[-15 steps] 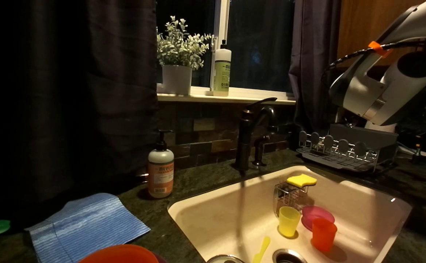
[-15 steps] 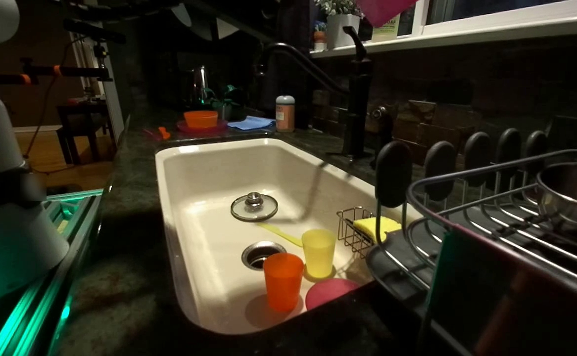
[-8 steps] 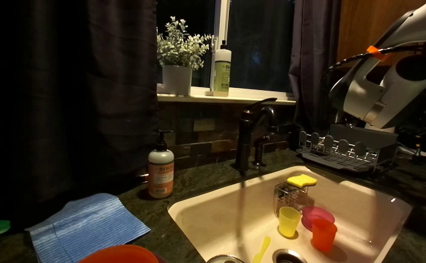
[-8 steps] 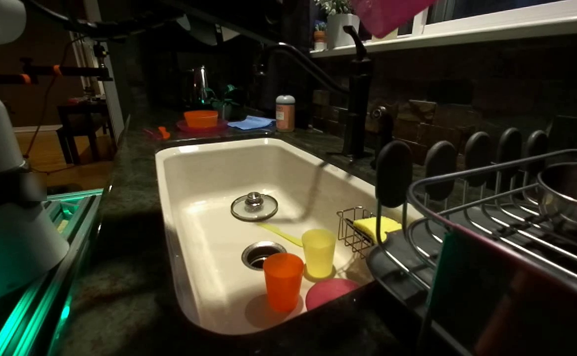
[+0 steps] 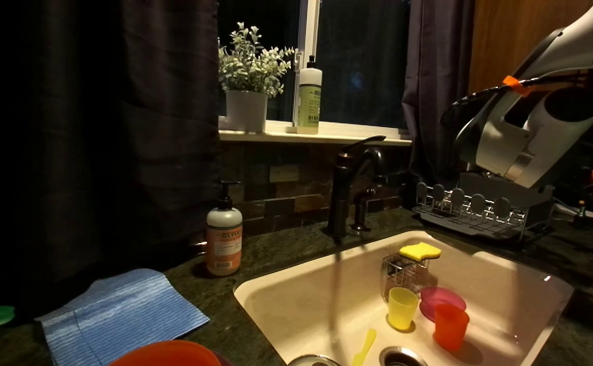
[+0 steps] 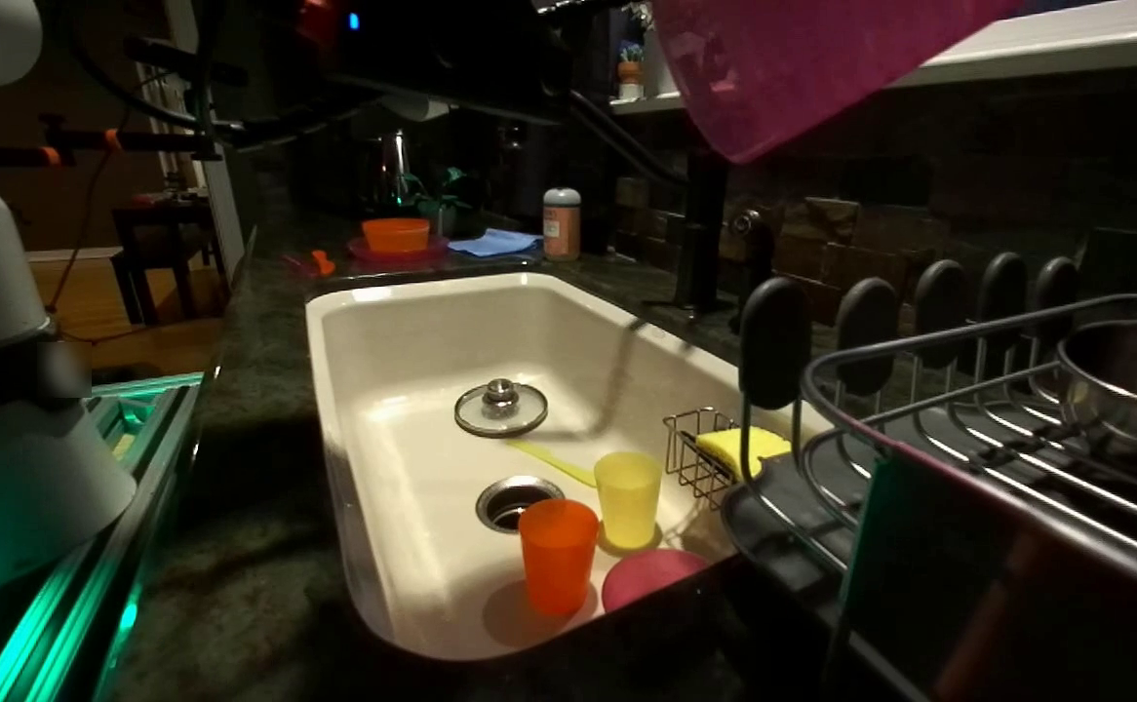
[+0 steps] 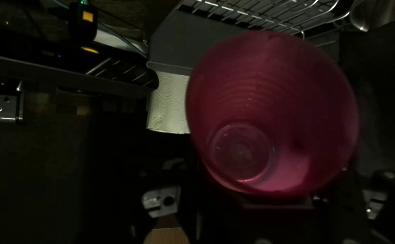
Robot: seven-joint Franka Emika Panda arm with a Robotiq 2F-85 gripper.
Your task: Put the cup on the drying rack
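The pink-magenta cup (image 7: 268, 84) fills the middle of the wrist view, its open mouth facing the camera. My gripper (image 7: 272, 145) is shut on the cup; its fingertips are hidden behind the cup in that dark view. In an exterior view the cup (image 6: 812, 68) hangs tilted in the air at the top edge, and the gripper's tips are out of frame. The dark wire drying rack (image 6: 775, 341) stands below and to the right of the cup there. The rack also shows beneath the arm in an exterior view (image 5: 502, 207) and at the top of the wrist view (image 7: 180, 44).
A metal pot (image 6: 1134, 375) sits in the rack. The sink (image 5: 286, 295) holds a yellow cup (image 5: 402, 307), an orange-red cup (image 5: 450, 328), a pink dish (image 5: 431, 297) and a glass lid (image 6: 500, 409). A black faucet (image 5: 341, 198) stands behind the sink. A paper roll (image 7: 168, 105) is beside the rack.
The arm has lowered and shifted slightly left in an exterior view. The held cup has come lower and shows larger in an exterior view. The things in the sink have not moved.
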